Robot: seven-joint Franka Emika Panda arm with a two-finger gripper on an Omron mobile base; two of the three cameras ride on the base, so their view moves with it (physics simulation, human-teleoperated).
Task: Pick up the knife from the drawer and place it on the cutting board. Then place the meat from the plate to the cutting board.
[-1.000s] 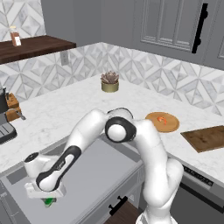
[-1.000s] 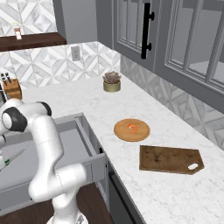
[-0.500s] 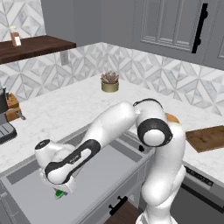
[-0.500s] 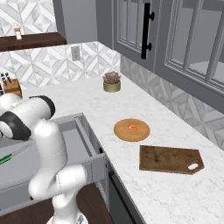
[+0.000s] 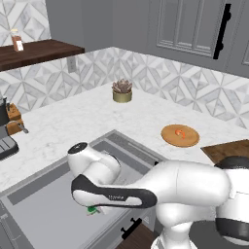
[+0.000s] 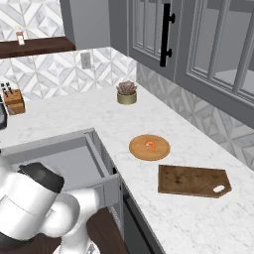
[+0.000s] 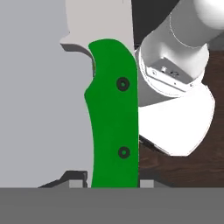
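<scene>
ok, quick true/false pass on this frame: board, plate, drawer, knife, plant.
1. The cutting board has nothing on it. True.
2. The plate is bare. False: a small orange piece of meat lies on it.
3. The drawer is pulled open. True.
4. The knife lies on the counter beside the plate. False: its green handle stands between the fingertips of the gripper in the hand view, high over the drawer's grey floor.
5. The potted succulent sits on the wall shelf. False: it stands on the counter near the back wall.
</scene>
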